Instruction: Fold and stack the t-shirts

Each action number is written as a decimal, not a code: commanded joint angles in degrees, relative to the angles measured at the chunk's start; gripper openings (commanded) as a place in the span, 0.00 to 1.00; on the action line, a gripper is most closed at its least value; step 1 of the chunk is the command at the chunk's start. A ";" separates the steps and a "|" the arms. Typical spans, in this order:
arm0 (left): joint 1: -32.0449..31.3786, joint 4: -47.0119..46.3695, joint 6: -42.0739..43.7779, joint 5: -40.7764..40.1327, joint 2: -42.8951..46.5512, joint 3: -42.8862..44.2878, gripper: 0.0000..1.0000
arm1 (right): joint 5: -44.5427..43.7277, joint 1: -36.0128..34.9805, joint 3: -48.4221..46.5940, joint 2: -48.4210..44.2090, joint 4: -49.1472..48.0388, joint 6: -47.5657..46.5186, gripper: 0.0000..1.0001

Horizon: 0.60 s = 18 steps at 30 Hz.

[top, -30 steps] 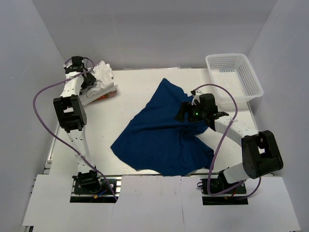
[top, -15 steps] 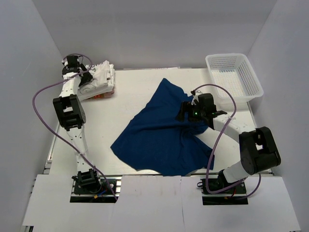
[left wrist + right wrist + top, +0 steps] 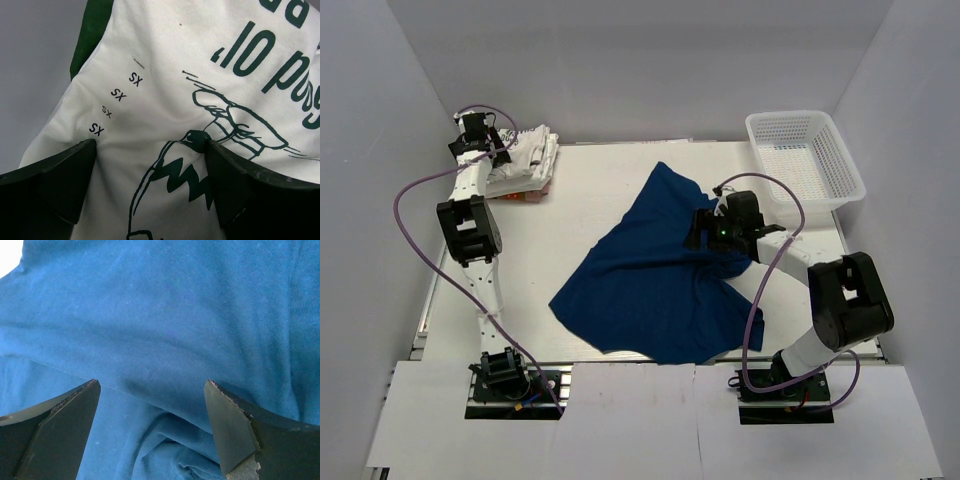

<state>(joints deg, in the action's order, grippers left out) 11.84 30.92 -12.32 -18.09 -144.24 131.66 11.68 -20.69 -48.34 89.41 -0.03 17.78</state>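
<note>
The crumpled dark navy-blue cloth t-shirt (image 3: 650,280) lies mid white table (image 3: 600,190), the right gripper (image 3: 703,230) spread wide above it; the left gripper (image 3: 150,145), equally wide, rests on the folded white printed t-shirts (image 3: 525,160) far left

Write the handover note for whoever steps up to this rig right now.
Left gripper: open, fingers spread on the white printed shirts, which sit as a pile at the far-left corner of the table.
Right gripper: open, low over the navy shirt, holding nothing.
Navy shirt: spread out and rumpled mid-table, not folded.
Basket: far right; no shirt in it.
Done: the white ones look folded and stacked.
Left: fold the navy shirt and put it on the pile.
</note>
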 commanded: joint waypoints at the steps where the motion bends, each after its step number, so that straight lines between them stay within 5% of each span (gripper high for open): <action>1: 1.35 4.16 -0.16 -3.73 -1.31 -0.78 0.99 | -0.78 0.03 -3.16 -0.37 -0.06 0.15 0.90; 10: -0.15 8.81 -6.66 7.79 15.73 5.28 0.99 | -5.79 -0.14 -12.48 -1.25 8.12 1.64 0.90; 18: -1.46 8.19 -12.73 21.75 42.18 -15.23 0.99 | -11.42 -0.41 -15.56 -2.22 12.42 2.52 0.90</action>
<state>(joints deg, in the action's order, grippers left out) 11.38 38.37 -22.06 -4.86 -113.89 123.07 3.11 -20.73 -61.84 89.08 9.54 19.79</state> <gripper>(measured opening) 0.992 0.904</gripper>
